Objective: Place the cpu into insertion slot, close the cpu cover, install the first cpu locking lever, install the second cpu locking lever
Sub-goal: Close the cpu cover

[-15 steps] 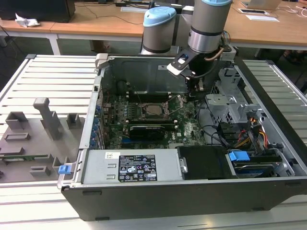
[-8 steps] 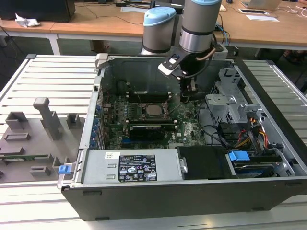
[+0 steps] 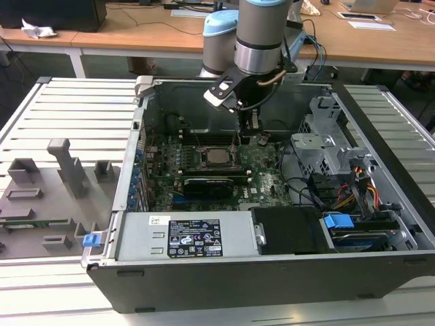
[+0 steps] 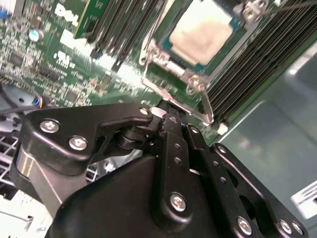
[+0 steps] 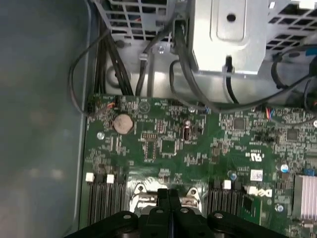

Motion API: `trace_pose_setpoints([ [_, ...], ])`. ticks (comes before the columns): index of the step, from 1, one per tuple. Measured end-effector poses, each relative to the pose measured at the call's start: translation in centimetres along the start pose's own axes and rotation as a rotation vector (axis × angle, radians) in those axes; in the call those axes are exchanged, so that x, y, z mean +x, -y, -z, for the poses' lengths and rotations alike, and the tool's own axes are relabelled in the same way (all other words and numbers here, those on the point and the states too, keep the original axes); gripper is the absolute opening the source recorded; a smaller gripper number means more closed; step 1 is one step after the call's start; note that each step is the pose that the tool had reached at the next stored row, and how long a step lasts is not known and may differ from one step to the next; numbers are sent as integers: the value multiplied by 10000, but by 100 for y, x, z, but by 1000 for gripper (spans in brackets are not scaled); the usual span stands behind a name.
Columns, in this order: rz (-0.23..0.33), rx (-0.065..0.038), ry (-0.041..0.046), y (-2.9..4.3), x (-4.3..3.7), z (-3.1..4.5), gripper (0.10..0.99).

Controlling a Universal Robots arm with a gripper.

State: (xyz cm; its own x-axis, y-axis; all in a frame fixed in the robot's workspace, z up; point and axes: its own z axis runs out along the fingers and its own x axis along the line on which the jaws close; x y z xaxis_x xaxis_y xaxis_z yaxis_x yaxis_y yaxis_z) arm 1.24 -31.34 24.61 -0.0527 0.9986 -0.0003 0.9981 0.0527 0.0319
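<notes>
Arm reaching down into open computer case (image 3: 129,183). Gripper (image 3: 249,133) low over green circuit board (image 3: 262,170), just to the exterior view's right of the socket. Fingers pressed together, narrow, nothing visible between them in both wrist views (image 4: 168,117) (image 5: 168,194).

Cpu (image 3: 216,157) lying flat in the insertion slot (image 3: 204,164), pale metal top facing up, also clear in the second wrist view (image 4: 203,30). Cpu cover (image 4: 148,52) standing open at the socket edge by the fingertips, not yet closed over the chip. Thin metal bar (image 4: 178,99) along the socket edge nearest the fingertips, just beside them; touching or not, cannot tell.

Rows of long black memory slots (image 4: 257,59) on both sides of the socket. Long black card (image 3: 207,185) on the board, near the socket on the side toward the power supply (image 3: 190,238).

In the first wrist view: round coin battery (image 5: 124,124) on the board, grey metal drive cage (image 5: 228,29) past the board's edge, black cables (image 5: 183,59) hanging beside it.

Grey tray (image 3: 41,197) with upright blocks on the table at the exterior view's left, right beside the case.
</notes>
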Motion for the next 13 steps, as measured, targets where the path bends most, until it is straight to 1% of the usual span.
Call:
trace_pose_setpoints([
  [4, -1, 0, -1, 110, 6, -9, 106],
  [8, 0, 0, 0, 193, 10, -40, 106],
  [12, -1, 1, 2, 254, 13, -57, 106],
  [13, 0, 0, 1, 292, 16, -59, 106],
])
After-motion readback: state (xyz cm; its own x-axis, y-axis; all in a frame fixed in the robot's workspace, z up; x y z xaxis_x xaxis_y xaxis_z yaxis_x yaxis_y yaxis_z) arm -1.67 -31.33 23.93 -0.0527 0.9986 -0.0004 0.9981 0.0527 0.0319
